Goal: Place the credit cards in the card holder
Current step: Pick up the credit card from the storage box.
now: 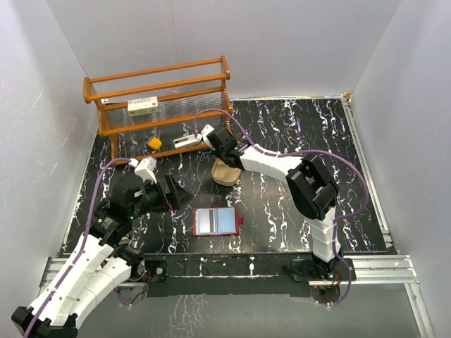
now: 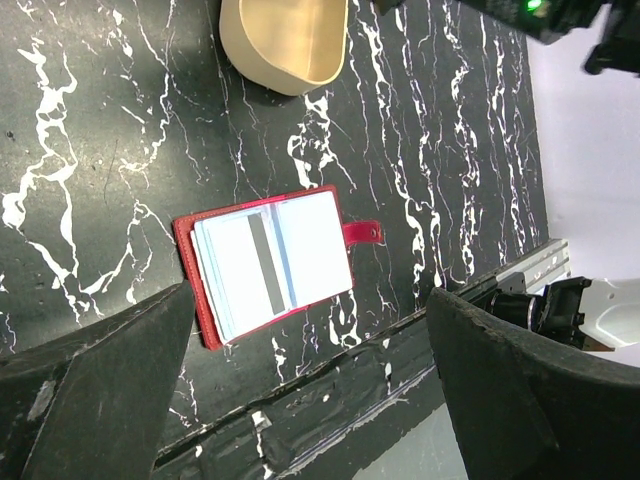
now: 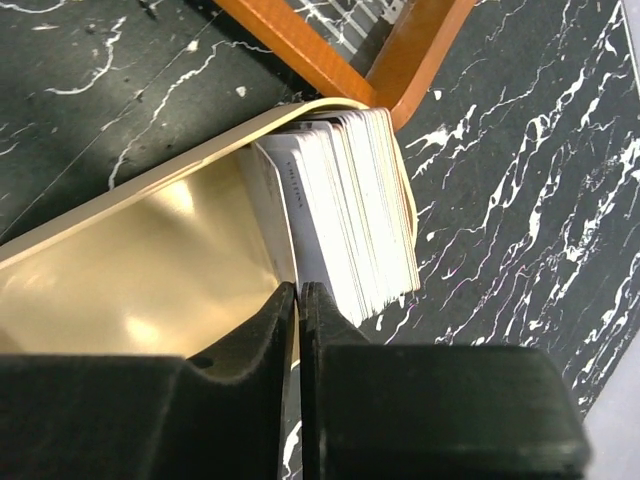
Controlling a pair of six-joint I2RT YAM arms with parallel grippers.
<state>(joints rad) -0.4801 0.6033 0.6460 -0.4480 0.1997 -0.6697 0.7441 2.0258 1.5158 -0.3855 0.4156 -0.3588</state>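
Observation:
The card holder [image 1: 216, 222] lies open on the black marble table near the front edge, with its red cover, snap tab and pale inner pockets facing up; it also shows in the left wrist view [image 2: 270, 265]. The credit cards [image 3: 350, 200] stand on edge as a stack at one end of the tan oval tray [image 3: 150, 270]. My right gripper [image 3: 298, 290] is over the tray [image 1: 225, 174], shut on the bottom edge of the nearest card. My left gripper [image 2: 310, 300] is open and empty, just left of the card holder [image 1: 175, 191].
An orange wooden rack [image 1: 162, 98] stands at the back left with a white red-labelled box [image 1: 143, 105] on it; its leg [image 3: 420, 50] is right beside the tray. A small yellow object [image 1: 154, 144] lies under the rack. The tray shows in the left wrist view [image 2: 285, 40].

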